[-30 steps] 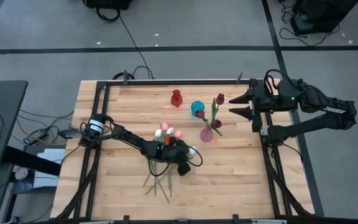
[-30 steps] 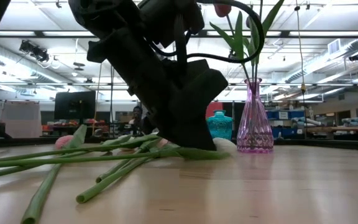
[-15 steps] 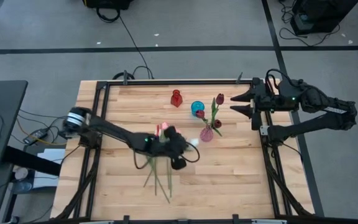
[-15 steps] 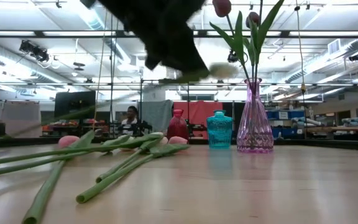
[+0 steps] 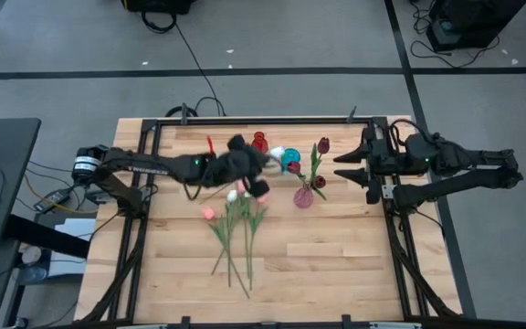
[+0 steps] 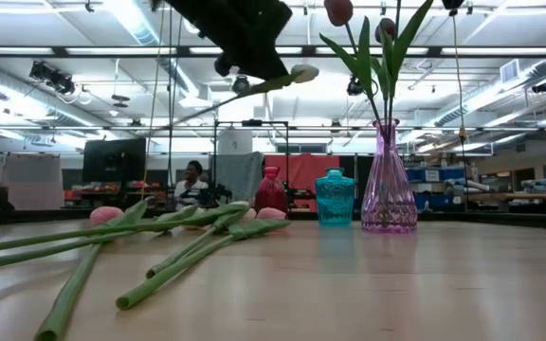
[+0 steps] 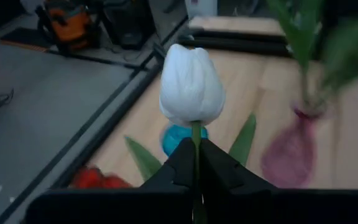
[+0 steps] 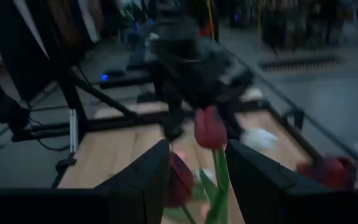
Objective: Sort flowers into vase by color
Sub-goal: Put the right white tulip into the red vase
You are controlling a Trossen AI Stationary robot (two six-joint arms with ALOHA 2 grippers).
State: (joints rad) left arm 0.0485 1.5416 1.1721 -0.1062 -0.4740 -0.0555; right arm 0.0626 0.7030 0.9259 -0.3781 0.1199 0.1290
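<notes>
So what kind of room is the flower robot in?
Probably a big robotics lab or workshop: long ceiling strip lights, a wooden table in a black metal frame, and cluttered workbenches with a seated person behind.

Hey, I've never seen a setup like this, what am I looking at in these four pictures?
Two robot arms work at a wooden table. One camera looks down from above, one sits at tabletop level, and one rides on each wrist. The left end effector is shut on a white tulip, raised near the blue vase and red vase. The pink vase already holds maroon tulips. More tulips lie on the table. The right end effector waits open at the table's right edge.
</notes>
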